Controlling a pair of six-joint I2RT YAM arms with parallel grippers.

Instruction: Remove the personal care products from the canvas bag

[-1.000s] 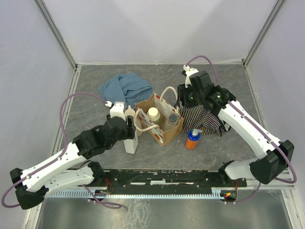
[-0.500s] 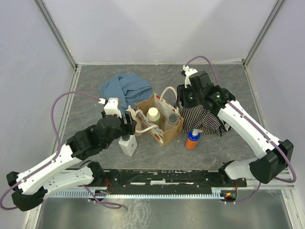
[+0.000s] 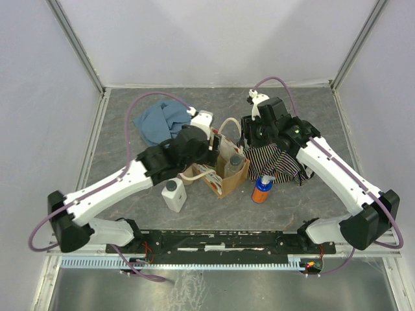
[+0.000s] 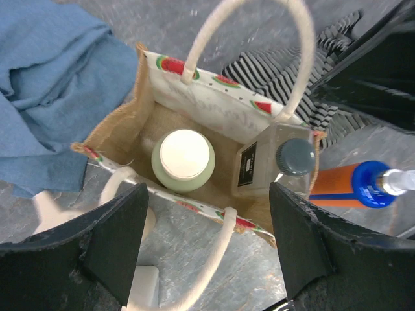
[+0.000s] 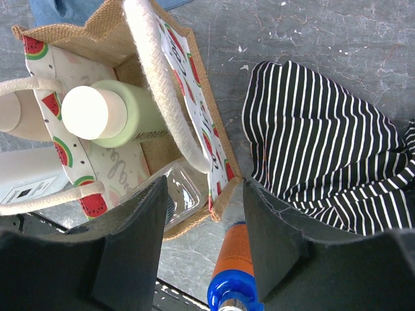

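- Canvas bag [image 3: 219,176] stands upright mid-worktop [image 3: 311,110] and holds two bottles: a pale bottle [image 4: 183,159] with a cream cap and a squarish grey-capped bottle [image 4: 272,170].
- Outside the bag, a white bottle [image 3: 174,194] stands near its left front and a blue-and-orange bottle [image 3: 262,188] just right.
- Over the bag's mouth, the left jaws stand wide and empty.
- Above its right corner, the right jaws are partly spread and clamp nothing visible.

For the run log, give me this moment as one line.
left gripper: open over canvas bag | right gripper: open, empty | in bag: cream-capped bottle, grey-capped bottle | out: white bottle, blue-and-orange bottle
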